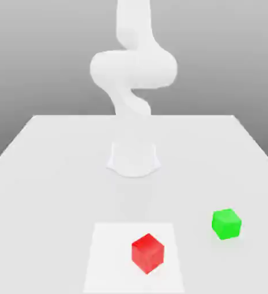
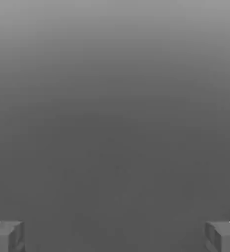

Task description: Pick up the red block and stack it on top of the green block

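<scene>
Red block (image 1: 147,252) on worktop (image 1: 55,149), green block (image 1: 226,223) at its 2 o'clock, apart, tool (image 2: 115,236) spread wide, holding nothing

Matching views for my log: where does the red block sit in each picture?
Exterior view: red block near the front, on the table's paler square patch, to the exterior view's left of the green block.
Hand view: looks past the open pincer at plain grey backdrop.
Shared landmark: the grey backdrop, which stands behind the arm in the exterior view.
</scene>
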Robot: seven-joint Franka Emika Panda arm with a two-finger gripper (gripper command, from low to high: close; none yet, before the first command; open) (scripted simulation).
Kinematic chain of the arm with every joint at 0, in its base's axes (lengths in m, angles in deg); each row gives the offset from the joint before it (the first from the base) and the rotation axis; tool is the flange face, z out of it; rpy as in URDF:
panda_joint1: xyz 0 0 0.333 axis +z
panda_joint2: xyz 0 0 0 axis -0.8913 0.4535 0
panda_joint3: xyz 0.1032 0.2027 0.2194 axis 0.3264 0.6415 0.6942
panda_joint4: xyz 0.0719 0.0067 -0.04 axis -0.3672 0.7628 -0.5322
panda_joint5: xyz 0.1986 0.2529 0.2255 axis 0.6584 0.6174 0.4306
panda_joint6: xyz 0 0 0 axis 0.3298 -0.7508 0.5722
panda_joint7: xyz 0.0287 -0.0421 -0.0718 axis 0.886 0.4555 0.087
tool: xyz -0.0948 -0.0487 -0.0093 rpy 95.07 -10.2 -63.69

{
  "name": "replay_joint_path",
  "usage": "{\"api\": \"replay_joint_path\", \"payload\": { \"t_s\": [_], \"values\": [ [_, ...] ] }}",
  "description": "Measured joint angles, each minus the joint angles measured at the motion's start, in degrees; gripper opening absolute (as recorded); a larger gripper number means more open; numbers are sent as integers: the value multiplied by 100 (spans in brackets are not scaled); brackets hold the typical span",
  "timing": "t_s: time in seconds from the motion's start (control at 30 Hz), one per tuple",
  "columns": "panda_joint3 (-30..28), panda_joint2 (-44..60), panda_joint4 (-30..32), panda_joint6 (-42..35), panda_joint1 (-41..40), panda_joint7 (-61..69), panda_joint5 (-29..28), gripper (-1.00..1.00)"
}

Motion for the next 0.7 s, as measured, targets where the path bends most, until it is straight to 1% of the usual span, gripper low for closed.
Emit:
{"api": "replay_joint_path", "payload": {
  "t_s": [0.37, 0.57, 0.7],
  "values": [
    [-495, 2327, 903, 1148, 711, 1813, 247, 0],
    [-519, 3573, 1388, 1765, 863, 2753, 333, 0],
    [-514, 4388, 1714, 2181, 913, 3239, 193, 0]
  ]
}}
